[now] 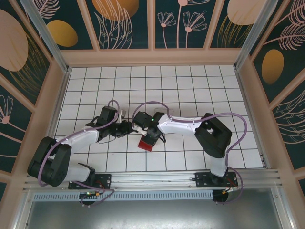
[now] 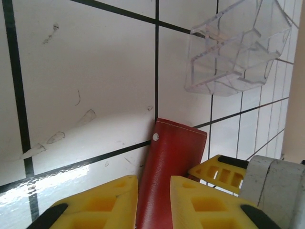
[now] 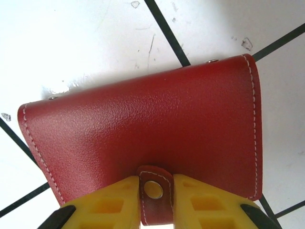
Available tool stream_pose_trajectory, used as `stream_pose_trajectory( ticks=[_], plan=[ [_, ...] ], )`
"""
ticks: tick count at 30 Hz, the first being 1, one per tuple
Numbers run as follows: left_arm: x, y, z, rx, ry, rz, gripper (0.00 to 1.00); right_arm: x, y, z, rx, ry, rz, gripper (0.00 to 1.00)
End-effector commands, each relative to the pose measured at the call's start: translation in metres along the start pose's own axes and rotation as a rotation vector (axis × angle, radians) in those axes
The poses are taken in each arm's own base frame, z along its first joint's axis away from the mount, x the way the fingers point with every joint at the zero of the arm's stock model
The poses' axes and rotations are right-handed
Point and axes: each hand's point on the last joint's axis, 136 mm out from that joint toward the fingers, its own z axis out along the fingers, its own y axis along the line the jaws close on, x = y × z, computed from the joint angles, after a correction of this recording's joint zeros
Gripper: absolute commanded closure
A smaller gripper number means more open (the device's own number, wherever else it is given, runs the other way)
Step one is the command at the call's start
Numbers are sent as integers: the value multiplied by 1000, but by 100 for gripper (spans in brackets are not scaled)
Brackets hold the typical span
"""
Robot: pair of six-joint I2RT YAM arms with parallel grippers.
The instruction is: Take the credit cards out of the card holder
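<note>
Card holder (image 3: 143, 119): red, folded shut, between both grippers over the white tiles (image 3: 95, 43) (its snap tab (image 3: 155, 190) faces the right wrist camera).
Right gripper (image 3: 155, 183): pinching that tab.
Left gripper (image 2: 153, 183): empty, short of the holder.
Clear tray (image 2: 233, 47): nearby, apart.

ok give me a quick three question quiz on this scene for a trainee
1. True or false: the holder lies open with cards showing.
2. What sits between the fingers of the right gripper? A the tab B a card C nothing
3. Fill in: in the left wrist view, a clear ____ is beyond the holder.
Key: 1 false, it is folded shut. 2 A. 3 tray.
</note>
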Motion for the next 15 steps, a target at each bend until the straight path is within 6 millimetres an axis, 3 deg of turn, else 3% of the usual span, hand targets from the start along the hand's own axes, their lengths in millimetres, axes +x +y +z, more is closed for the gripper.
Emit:
stream_pose_trajectory(
  ticks=[1,10,15],
  plan=[
    [14,-18,4,97,50,-13,76,-25,3,-14,4,-132,-16,80],
    [25,-21,18,180,87,-97,88,-42,13,-31,-60,-302,-28,80],
    [33,-17,21,187,107,-118,89,-45,17,-34,-85,-362,-28,80]
  ],
)
